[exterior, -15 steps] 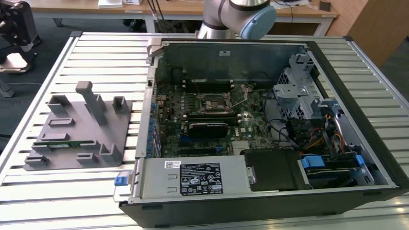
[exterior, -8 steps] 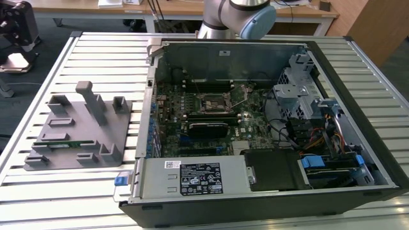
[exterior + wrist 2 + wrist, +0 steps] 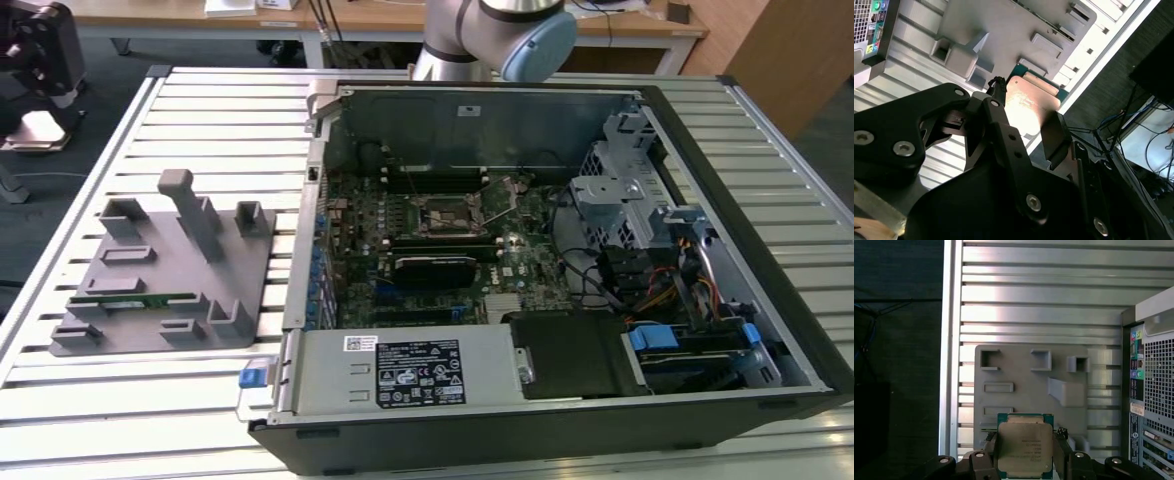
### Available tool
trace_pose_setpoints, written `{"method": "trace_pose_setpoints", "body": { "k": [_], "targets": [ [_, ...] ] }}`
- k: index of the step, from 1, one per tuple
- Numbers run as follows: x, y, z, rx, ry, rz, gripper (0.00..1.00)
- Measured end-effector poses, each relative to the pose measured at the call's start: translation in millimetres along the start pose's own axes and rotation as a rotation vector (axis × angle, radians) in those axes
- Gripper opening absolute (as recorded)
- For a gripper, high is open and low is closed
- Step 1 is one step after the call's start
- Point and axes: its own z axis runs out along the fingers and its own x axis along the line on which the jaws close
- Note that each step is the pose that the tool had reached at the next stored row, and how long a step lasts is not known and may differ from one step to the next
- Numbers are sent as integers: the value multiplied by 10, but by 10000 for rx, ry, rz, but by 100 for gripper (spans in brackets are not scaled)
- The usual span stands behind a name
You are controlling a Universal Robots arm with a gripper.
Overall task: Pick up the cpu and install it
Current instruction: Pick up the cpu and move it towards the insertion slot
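The cpu (image 3: pixel 1025 447) is a flat square chip with a silver-grey metal top and a green rim. My gripper (image 3: pixel 1025 462) is shut on it, with one black finger on each of two opposite edges. In the second wrist view the cpu (image 3: pixel 1029 102) shines between the black fingers (image 3: pixel 999 120) of the gripper (image 3: pixel 1026 125). It hangs well above the grey fixture plate (image 3: pixel 1029 380) on the slatted table. In the exterior view the open computer case (image 3: pixel 534 250) lies on the table, and its motherboard socket (image 3: pixel 447 212) sits near the middle with its lever raised.
The grey fixture plate (image 3: pixel 160 270) stands at the exterior view's left of the case and carries a green memory stick (image 3: pixel 127 300). The arm's base (image 3: pixel 507 30) rises behind the case. The case's rear panel (image 3: pixel 1154 390) is beside the plate. The table edge (image 3: pixel 951 365) drops to a dark floor.
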Motion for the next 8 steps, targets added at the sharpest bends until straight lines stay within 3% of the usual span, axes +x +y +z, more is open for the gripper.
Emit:
{"method": "trace_pose_setpoints", "body": {
  "k": [8],
  "targets": [
    [-68,0,1,0,1,0,53]
  ]
}}
